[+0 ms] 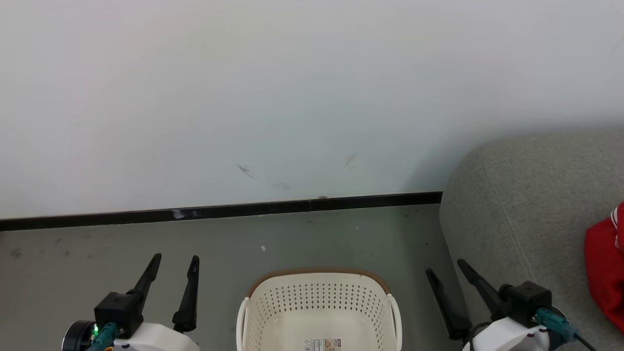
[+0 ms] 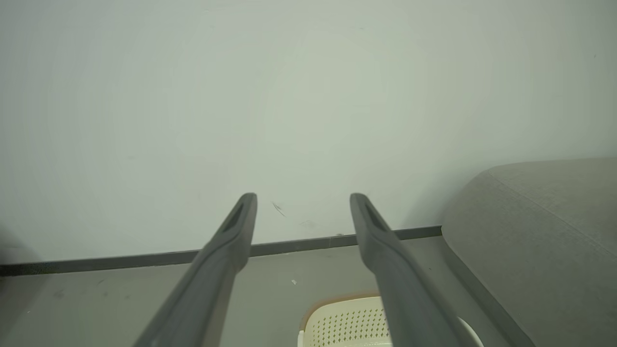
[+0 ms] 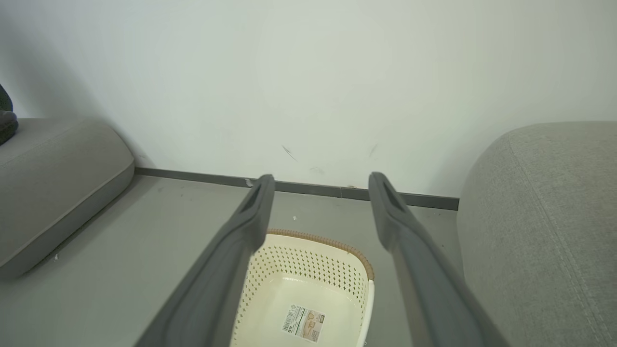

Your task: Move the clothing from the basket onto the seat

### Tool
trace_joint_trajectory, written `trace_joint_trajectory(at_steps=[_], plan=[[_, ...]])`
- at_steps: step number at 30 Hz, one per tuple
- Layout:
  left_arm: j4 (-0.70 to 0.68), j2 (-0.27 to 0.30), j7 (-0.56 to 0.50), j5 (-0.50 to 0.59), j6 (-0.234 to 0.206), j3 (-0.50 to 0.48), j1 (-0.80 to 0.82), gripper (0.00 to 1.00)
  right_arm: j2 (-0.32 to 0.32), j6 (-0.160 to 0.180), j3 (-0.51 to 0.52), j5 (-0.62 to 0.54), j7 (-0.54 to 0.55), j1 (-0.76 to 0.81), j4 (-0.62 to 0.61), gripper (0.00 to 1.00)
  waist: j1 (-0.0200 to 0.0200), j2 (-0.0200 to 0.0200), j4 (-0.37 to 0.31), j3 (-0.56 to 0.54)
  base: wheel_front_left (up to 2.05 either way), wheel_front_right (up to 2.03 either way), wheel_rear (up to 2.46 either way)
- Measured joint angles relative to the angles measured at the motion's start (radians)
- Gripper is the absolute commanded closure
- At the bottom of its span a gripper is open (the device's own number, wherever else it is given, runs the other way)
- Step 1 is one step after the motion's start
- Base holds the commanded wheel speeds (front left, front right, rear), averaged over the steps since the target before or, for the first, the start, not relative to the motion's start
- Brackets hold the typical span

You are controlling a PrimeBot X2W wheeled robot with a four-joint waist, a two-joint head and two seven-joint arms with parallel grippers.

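- The left gripper (image 1: 176, 257), at seven o'clock in the head view, and the right gripper (image 1: 444, 267), at five o'clock, both have their fingers spread wide with nothing between them. They flank the basket, which I judge to be a resting pose rather than a reach.
- The laundry basket (image 1: 319, 270) sits on the grey floor (image 1: 97, 253) at six o'clock, between the grippers. The part of its bottom in view is bare down to the label sticker (image 1: 322, 344), so nothing there seems to need lifting.
- The red clothing (image 1: 604, 273) lies on the grey fabric seat (image 1: 526, 204) at four o'clock, cut off by the picture's edge, with a white stripe at its top.
- The seat stands just beside the basket at three o'clock, probably to keep each carry short.
- The task looks finished or close to it.
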State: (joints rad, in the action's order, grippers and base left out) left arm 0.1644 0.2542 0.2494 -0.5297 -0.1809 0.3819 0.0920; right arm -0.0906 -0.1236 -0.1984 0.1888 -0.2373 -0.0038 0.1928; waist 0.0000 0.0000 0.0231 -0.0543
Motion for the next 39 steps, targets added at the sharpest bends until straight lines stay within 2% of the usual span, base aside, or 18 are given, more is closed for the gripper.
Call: trace_joint_trajectory(at_steps=[13,39], plan=[[0.015,0.014,0.000,0.030,-0.013,-0.002,0.000,0.00,0.003,0.000,0.048,-0.049,0.000,0.002,-0.027,0.00,0.0000,0.0000,-0.003,0.004,0.00,0.00,0.00],[0.046,0.004,0.000,0.057,-0.081,-0.019,-0.022,0.00,0.030,0.000,0.122,-0.077,-0.002,0.047,-0.065,0.00,0.0000,0.0000,-0.011,0.009,0.00,0.00,0.00]])
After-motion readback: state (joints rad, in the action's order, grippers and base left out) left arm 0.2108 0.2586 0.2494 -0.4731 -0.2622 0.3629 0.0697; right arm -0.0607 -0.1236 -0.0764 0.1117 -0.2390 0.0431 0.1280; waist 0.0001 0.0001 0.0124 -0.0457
